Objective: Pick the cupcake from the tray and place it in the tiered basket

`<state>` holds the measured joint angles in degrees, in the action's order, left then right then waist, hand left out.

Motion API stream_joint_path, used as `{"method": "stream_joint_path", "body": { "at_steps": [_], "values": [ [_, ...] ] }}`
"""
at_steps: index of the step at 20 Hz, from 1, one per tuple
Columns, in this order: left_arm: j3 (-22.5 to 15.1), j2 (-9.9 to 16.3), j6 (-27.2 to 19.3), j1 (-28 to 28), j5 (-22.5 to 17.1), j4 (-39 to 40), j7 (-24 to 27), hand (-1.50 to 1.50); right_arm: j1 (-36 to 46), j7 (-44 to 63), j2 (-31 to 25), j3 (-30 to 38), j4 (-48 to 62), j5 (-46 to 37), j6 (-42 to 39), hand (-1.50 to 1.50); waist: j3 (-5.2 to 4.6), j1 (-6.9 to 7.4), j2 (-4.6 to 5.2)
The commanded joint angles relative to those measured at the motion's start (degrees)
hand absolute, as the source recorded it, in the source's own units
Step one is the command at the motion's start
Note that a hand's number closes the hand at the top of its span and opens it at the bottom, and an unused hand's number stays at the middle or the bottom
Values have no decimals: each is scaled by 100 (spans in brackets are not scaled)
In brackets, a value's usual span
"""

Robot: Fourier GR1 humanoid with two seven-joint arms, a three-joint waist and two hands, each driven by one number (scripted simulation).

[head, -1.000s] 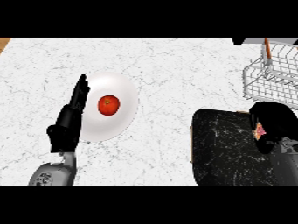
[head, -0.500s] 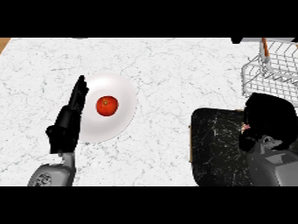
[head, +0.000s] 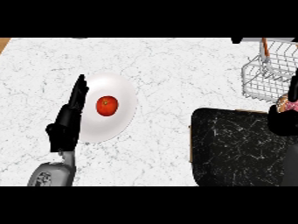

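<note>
My right hand point(head: 297, 124) is at the right edge of the head view, curled round the cupcake point(head: 293, 104), whose pink top shows between thumb and fingers. It is held over the far right corner of the black marbled tray point(head: 235, 148), just below the white wire tiered basket point(head: 270, 70) at the upper right. My left hand point(head: 68, 118) rests open and still, fingers pointing up, along the left rim of a white plate.
The white plate point(head: 122, 94) holds a red tomato point(head: 106, 105) left of centre on the white marble counter point(head: 177, 65). A wooden strip shows at the far left corner.
My right hand has lifted the cupcake off the tray and carried it right and farther away, toward the basket. The left hand has stayed in place.
</note>
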<state>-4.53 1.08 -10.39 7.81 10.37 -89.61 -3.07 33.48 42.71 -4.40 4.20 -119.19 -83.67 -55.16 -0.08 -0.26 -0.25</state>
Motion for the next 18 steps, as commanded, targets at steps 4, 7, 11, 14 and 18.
{"method": "stream_joint_path", "body": {
  "at_steps": [4, 7, 11, 14, 18],
  "values": [
    [42, 84, 135, -150, -83, -80, 85, 0, 1557, 355, -247, 1070, -319, 366, -1535, 150, 3, 22, 0],
    [101, 4, 112, 54, -134, 204, 192, 0, 2265, 454, 51, 1603, 399, 485, -907, 150, 3, 52, 22],
    [23, 99, 203, -51, -63, 56, 98, 0, 2784, 629, 128, 2168, 868, 747, -612, 150, 6, 61, 19],
    [118, -13, 138, -23, -135, 423, 432, 0, 2940, 389, -547, 2179, 1470, 928, -580, 150, 4, 38, 25],
    [197, 120, 272, 54, -226, 134, 172, 0, 2656, 150, -943, 1952, 2435, 769, 781, 150, 6, 87, 47]
  ]
}}
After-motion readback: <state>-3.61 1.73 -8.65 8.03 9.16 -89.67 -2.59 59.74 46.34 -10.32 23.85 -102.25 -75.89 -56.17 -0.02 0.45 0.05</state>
